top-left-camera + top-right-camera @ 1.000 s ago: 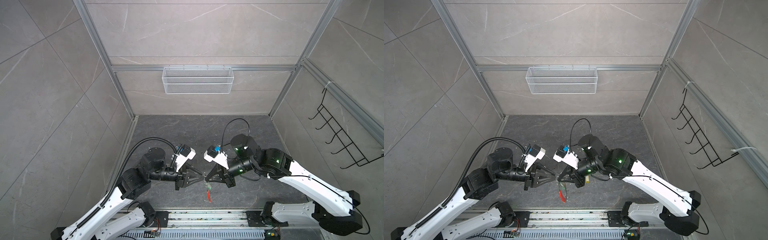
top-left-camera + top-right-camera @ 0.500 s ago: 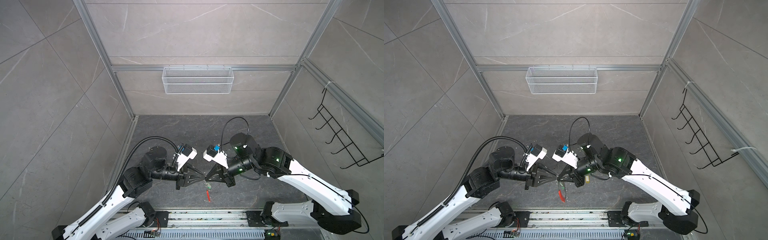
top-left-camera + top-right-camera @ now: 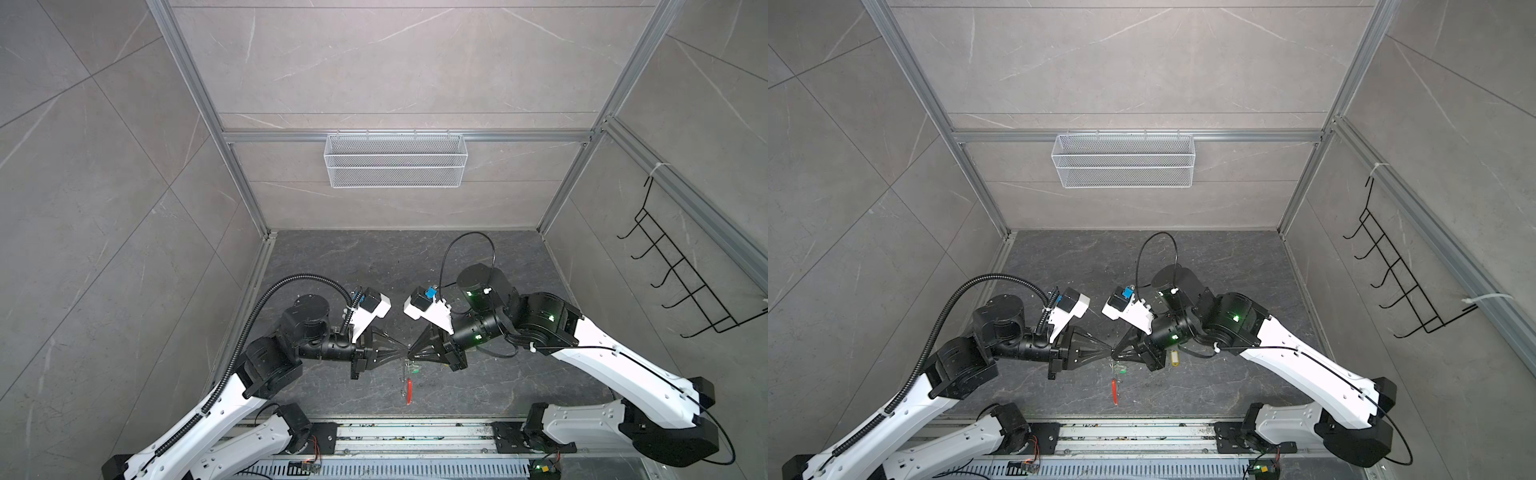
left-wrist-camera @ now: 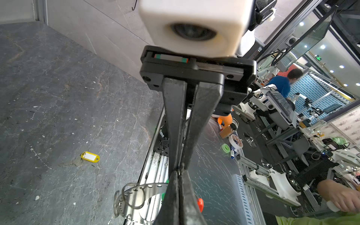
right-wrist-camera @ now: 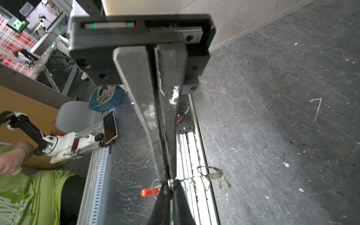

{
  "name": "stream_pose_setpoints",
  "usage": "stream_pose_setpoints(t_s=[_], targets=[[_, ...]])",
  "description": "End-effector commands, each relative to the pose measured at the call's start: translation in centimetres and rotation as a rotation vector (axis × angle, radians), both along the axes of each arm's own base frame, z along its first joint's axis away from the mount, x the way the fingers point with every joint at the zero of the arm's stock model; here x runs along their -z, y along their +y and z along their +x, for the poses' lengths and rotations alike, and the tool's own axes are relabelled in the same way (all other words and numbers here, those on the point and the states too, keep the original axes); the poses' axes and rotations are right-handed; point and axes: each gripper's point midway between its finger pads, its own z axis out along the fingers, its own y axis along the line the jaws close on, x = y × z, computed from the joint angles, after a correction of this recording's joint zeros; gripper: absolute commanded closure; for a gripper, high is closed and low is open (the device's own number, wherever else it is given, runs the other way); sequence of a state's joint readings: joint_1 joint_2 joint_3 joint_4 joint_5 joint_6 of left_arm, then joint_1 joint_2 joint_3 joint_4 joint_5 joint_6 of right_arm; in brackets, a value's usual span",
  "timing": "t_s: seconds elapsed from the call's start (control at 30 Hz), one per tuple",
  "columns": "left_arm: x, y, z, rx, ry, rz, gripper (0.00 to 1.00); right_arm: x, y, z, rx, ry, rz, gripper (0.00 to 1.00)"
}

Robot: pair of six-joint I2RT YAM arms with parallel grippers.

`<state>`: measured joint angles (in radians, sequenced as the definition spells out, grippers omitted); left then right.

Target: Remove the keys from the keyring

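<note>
The bench (image 3: 374, 266) is dark grey veined stone, scuffed and flecked white; pale tiled walls (image 3: 395, 62) in aluminium framing close it on three sides; the keyring (image 3: 409, 390) hangs clear of the surface, just behind the front rail (image 3: 415, 434); well behind the keyring a white wire basket (image 3: 395, 166) hangs on the back wall; far to the keyring's right a black hook rack (image 3: 681, 282) hangs on the side wall; the left hand (image 3: 403, 355) is clenched on the keyring's top; the right hand (image 3: 411, 356) meets it tip to tip, fingers barely parted, and I cannot tell whether it grips; both hands' fingers hide the keyring's top; the green-tagged key (image 3: 1121, 368) dangles there; the yellow-tagged key (image 3: 1174, 358) lies on the bench right of the keyring, close against the right hand's body
</note>
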<state>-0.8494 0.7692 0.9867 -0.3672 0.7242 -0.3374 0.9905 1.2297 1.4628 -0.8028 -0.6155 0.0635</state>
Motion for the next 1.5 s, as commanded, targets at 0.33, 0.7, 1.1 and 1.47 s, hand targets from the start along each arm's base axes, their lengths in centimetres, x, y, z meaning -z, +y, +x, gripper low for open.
stream_pose_setpoints(t_s=[0.33,0.7,1.1,1.47], targets=[[-4.7,3.2,1.0,-0.219,-0.215,-0.305,1.0,-4.1,-1.0,0.7,0.146,-0.18,0.369,0.55],[-5.1,4.0,2.8,-0.333,-0.186,-0.42,1.0,-2.9,0.9,0.1,0.155,-0.201,0.422,0.54],[-5.1,4.2,2.9,-0.345,-0.155,-0.442,1.0,-1.5,1.9,1.4,0.222,-0.221,0.359,0.57],[-4.8,4.1,3.1,-0.353,-0.151,-0.439,1.0,-0.9,2.6,1.3,0.22,-0.24,0.329,0.87]])
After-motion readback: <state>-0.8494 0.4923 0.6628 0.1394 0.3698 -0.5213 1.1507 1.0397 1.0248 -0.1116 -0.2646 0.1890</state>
